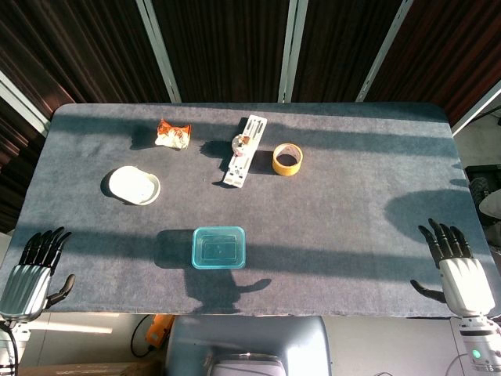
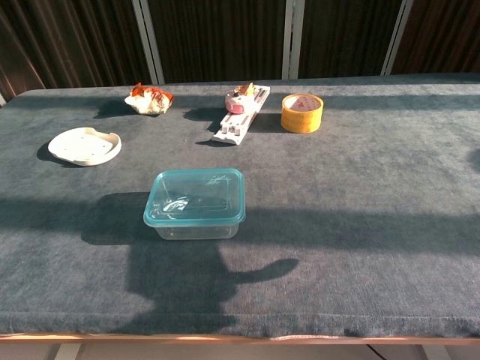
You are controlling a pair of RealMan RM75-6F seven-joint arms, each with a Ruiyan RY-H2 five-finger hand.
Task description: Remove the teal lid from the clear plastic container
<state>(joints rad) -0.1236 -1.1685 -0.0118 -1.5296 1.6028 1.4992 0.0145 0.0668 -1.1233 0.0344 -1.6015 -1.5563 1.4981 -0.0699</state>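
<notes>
Both robot hands (image 1: 35, 270) (image 1: 460, 265) open — teal lid (image 2: 196, 196) unlabelled.

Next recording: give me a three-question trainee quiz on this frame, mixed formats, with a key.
1. True or false: the teal lid is already off the clear container.
2. Which thing lies nearest the container? A) white dish B) tape roll C) orange wrapper
3. Fill in: the left hand and right hand both hold ____.

Key: 1 false, the lid sits on the container; 2 A; 3 nothing, both hover open near the table's near corners.
</notes>
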